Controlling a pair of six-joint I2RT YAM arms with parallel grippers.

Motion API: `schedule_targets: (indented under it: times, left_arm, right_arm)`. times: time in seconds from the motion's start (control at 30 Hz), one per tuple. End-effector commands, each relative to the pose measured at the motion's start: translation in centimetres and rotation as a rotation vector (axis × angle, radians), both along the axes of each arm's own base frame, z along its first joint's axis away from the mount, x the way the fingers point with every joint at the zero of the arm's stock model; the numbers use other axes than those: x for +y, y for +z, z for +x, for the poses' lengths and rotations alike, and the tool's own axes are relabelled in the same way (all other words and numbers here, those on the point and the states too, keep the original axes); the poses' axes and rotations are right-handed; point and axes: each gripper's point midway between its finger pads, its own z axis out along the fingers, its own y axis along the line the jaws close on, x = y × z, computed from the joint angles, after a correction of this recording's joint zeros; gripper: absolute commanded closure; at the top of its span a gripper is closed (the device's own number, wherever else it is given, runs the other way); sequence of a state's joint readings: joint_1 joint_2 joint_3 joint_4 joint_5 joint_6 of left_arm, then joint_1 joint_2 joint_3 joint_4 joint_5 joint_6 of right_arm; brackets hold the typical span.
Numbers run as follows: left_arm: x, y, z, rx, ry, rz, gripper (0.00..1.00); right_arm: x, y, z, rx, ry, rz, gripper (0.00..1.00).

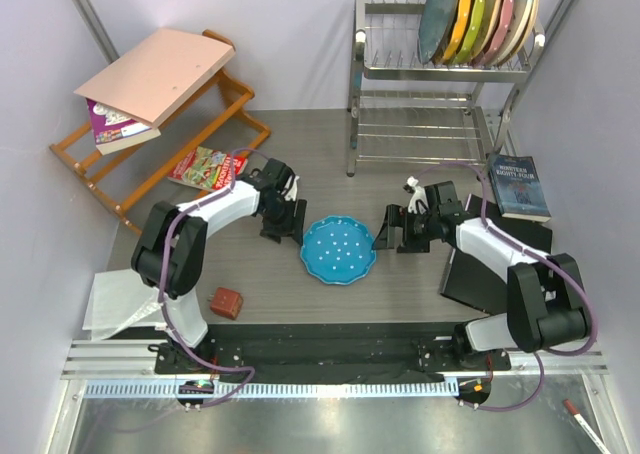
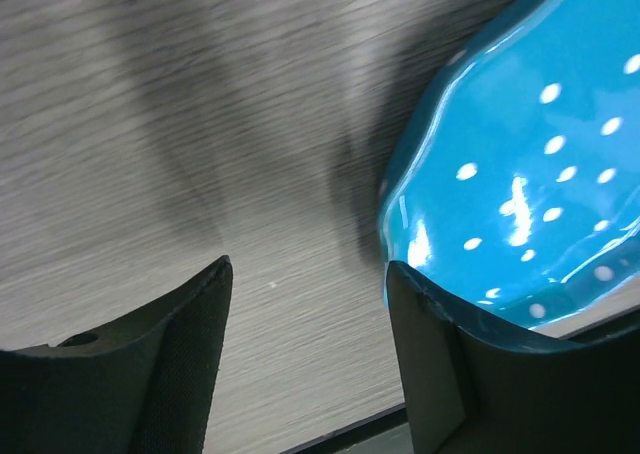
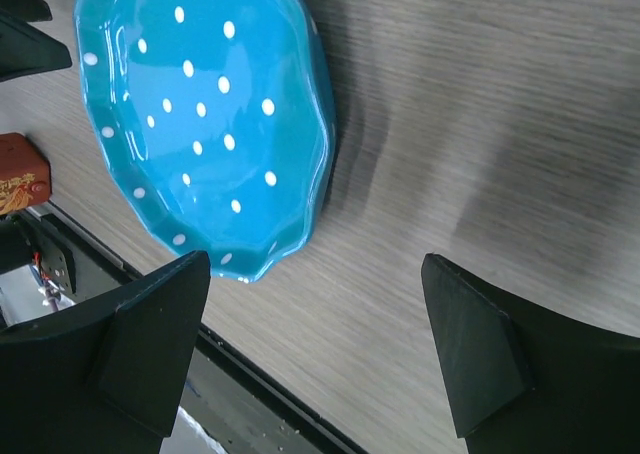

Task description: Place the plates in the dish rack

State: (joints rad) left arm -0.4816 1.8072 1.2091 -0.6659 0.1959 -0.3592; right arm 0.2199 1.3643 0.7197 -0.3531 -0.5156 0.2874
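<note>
While the blue plate (image 1: 338, 251) lies flat, left gripper (image 1: 285, 234) at nine o'clock and right gripper (image 1: 387, 240) at three gape; rim grasp looks next.

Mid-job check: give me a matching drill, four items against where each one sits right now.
Items:
1. blue dotted plate
2. orange plate
3. small brown box
4. dark blue book

Places:
A. near the left arm's base
B. flat on the table, between the left pincer and right pincer
C. lying right of the dish rack
D. upright on the dish rack's top tier

Pairs: 1-B, 2-D, 3-A, 4-C
</note>
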Motion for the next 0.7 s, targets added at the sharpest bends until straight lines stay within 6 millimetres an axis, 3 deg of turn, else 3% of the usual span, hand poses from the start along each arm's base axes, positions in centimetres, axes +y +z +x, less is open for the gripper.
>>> schedule_targets:
  times: [0.0,0.27,0.57,0.6,0.67]
  left_arm:
    - [-2.2,1.1,1.0,-0.002,0.014,-0.124,0.37]
    - [-3.4,0.2,0.1,0.059,-0.010,-0.191,0.47]
    - [-5.5,-1.5,-0.8,0.179,-0.071,-0.314,0.87]
    - [-5.7,-1.8,-1.0,0.197,-0.076,-0.334,0.97]
    - [-5.8,-1.9,-1.0,0.223,-0.070,-0.384,1.00]
  right_arm:
    - [0.8,-0.3,1.6,-0.037,0.005,0.045,0.08]
    - [1.2,-3.3,2.2,0.027,0.005,0.063,0.08]
    - [1.8,-5.3,1.1,0.114,0.034,0.138,0.11]
    - [1.9,-5.4,1.0,0.123,0.038,0.147,0.11]
    - [2.2,-5.6,0.7,0.138,0.051,0.164,0.11]
